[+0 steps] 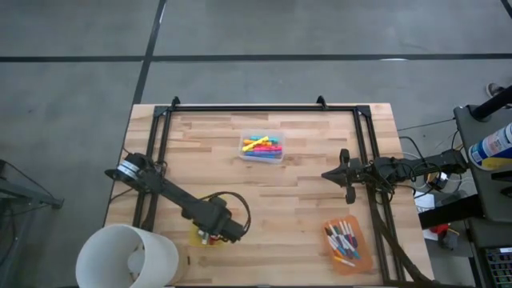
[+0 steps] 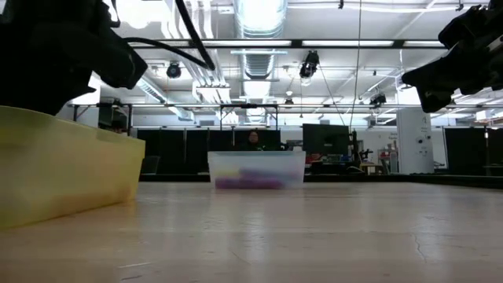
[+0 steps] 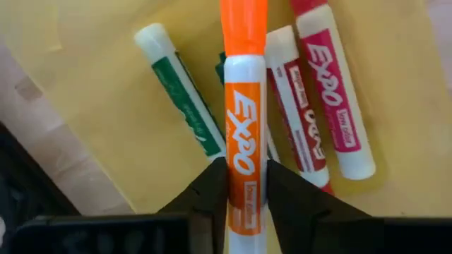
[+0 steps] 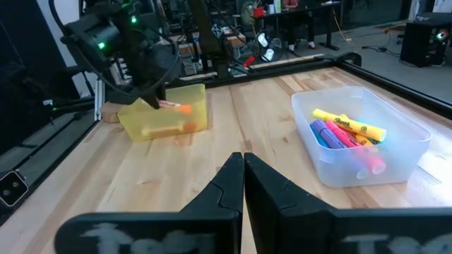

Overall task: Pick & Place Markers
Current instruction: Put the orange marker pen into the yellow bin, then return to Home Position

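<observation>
My left gripper (image 3: 245,204) hangs over the yellow bin (image 1: 200,238), shut on a white marker with an orange cap and label (image 3: 244,106). Below it, a green marker (image 3: 180,99), a red one (image 3: 296,106) and a pink one (image 3: 335,92) lie flat on the bin's floor. The right wrist view shows that gripper and the orange marker (image 4: 176,107) at the bin's rim. My right gripper (image 4: 244,161) is shut and holds nothing, hovering near the table's right side (image 1: 336,174). Neon markers (image 1: 262,146) lie in the clear bin. My left gripper pinches the orange marker between its two fingers, on the lower part of the barrel (image 3: 245,185) at the end away from the cap. The marker sticks out forward past the fingertips, cap end leading. It is lifted clear, above the markers on the yellow bin's floor.
An orange bin (image 1: 348,244) with white markers sits near the table's near right corner. The clear bin (image 4: 360,141) stands at the centre, toward the far edge. A white bucket (image 1: 128,256) stands off the near left corner. Black rails (image 1: 264,106) frame the table.
</observation>
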`<control>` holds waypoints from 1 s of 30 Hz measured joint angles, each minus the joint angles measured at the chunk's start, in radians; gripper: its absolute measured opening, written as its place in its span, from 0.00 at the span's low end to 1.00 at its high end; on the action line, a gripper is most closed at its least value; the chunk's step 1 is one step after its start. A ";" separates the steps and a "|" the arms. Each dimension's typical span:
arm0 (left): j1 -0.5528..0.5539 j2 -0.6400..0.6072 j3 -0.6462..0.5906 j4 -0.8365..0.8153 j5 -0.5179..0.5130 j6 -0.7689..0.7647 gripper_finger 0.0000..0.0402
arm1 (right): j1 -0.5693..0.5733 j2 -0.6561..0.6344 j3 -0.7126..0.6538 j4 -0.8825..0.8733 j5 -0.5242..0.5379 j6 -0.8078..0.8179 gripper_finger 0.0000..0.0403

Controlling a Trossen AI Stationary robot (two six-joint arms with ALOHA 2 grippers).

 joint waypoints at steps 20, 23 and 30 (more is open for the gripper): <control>0.014 -0.007 0.178 -0.007 -0.214 0.112 0.32 | 0.000 0.000 0.000 0.000 0.000 0.000 0.02; 0.048 -0.007 0.188 0.009 -0.265 0.174 0.19 | 0.000 0.000 0.000 0.000 0.000 0.000 0.02; 0.142 -0.007 0.173 0.220 -0.305 0.440 0.01 | 0.000 0.000 0.000 0.000 0.000 0.000 0.02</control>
